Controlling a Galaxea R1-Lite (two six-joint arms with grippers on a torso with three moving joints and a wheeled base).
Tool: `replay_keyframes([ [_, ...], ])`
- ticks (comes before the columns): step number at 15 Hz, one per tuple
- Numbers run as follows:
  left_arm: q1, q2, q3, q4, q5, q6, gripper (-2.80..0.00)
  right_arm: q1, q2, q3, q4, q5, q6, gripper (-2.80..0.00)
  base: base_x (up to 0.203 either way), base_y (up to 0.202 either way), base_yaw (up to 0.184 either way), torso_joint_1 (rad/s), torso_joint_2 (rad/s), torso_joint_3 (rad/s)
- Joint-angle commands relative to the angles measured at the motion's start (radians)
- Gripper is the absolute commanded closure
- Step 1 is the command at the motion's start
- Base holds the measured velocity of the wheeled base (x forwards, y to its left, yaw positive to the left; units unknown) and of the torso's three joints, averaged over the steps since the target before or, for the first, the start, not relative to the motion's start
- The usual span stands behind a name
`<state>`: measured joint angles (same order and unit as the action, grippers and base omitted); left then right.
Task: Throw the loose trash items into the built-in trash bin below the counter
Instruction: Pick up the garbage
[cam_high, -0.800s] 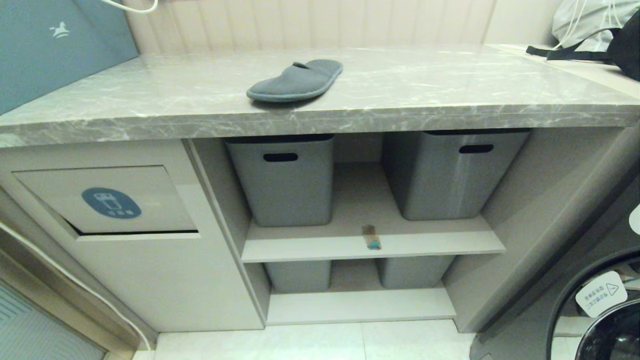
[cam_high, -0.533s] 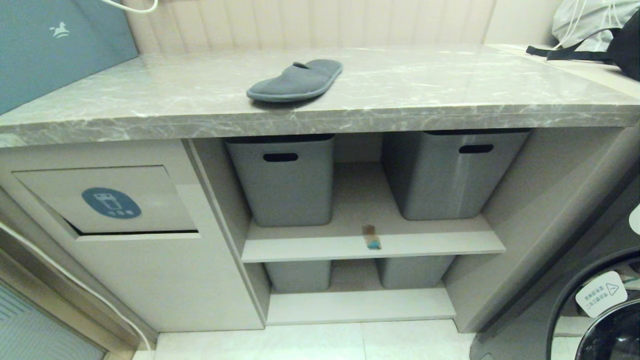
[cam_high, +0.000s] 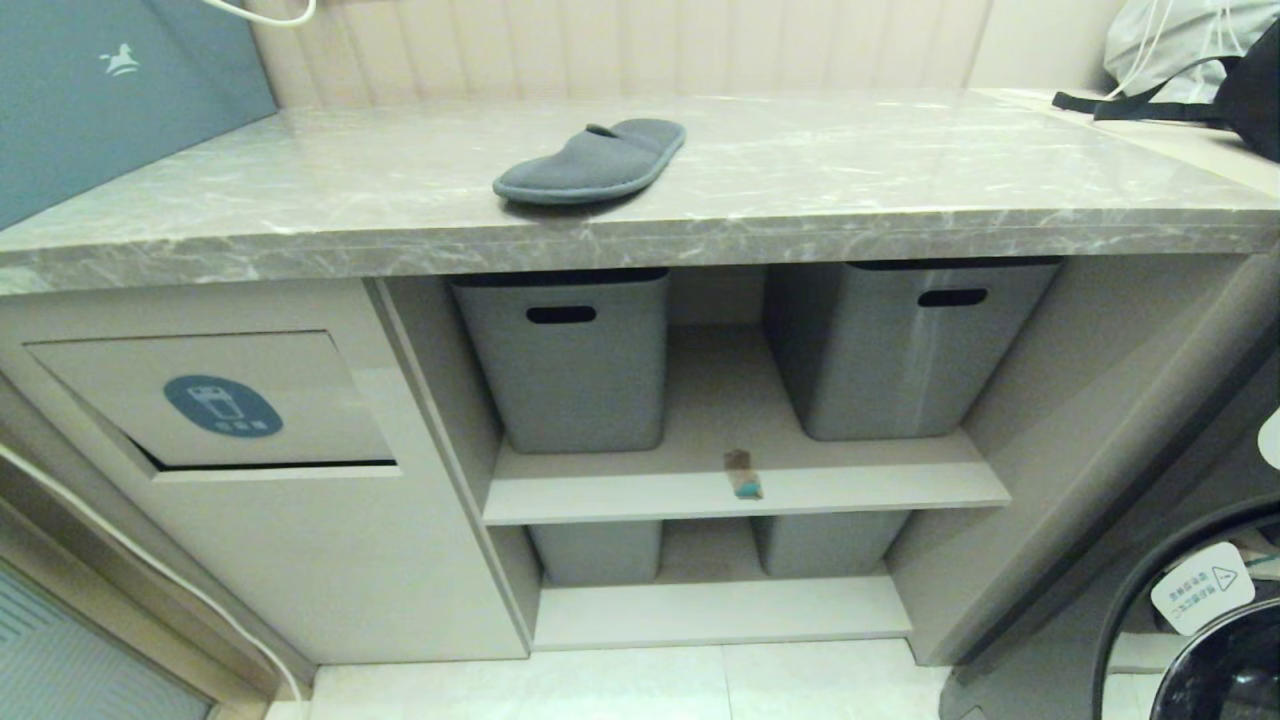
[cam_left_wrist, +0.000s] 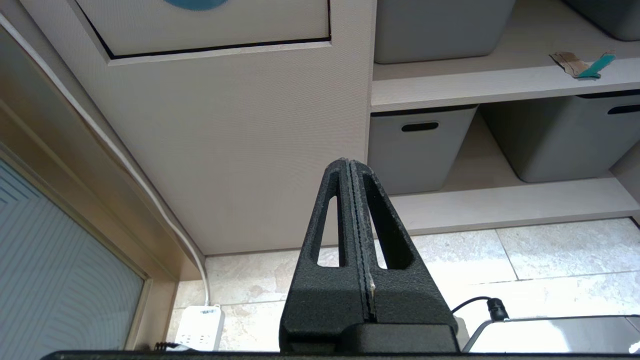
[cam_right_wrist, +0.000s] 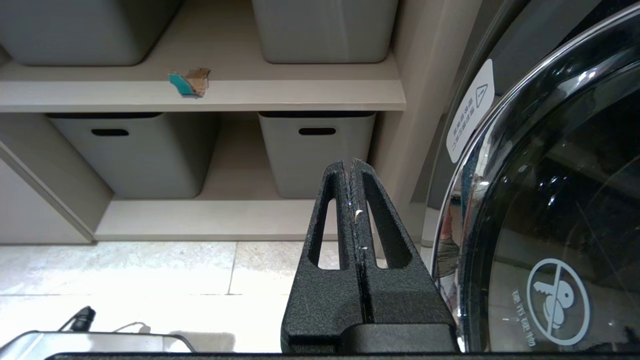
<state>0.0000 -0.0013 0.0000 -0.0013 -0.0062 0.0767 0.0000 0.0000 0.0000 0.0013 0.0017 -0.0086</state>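
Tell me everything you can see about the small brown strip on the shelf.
The brown strip is a small flat scrap, cardboard-like, ragged at its brown end, with a teal tip toward the shelf's front. It lies flat near the front edge of the upper beige shelf, in the gap between the two grey tubs, touching neither. No gripper touches it.

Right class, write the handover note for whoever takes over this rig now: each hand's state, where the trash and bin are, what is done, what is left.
Left hand: shut, empty, parked low facing the cabinet.
Right hand: shut, empty, parked low beside the washer door.
Slipper: on the counter, near the front edge.
Brown strip: on the upper shelf, between the two tubs.
Bin flap: under the counter's left end, closed.
Done: nothing.
Left: both items into the bin.
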Motion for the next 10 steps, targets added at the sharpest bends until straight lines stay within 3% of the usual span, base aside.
replay_keyframes([
  [1,0.0,0.001,0.003,0.0,0.0,0.0,0.0,0.0,0.0,0.0,0.0,0.0,0.002,0.0,0.0,0.0,0.0,0.0,0.0,0.0],
  [4,0.0,0.001,0.003,0.0,0.0,0.002,0.0,0.0,0.0,0.0,-0.003,0.001,-0.004,0.0,0.0,0.0,0.0,0.032,-0.08,-0.056],
  [10,0.0,0.0,0.003,0.001,0.003,-0.017,0.0,-0.001,0.0,0.0,0.002,0.007,-0.054,0.0,0.0,0.0,0.0,0.15,-0.41,-0.256],
])
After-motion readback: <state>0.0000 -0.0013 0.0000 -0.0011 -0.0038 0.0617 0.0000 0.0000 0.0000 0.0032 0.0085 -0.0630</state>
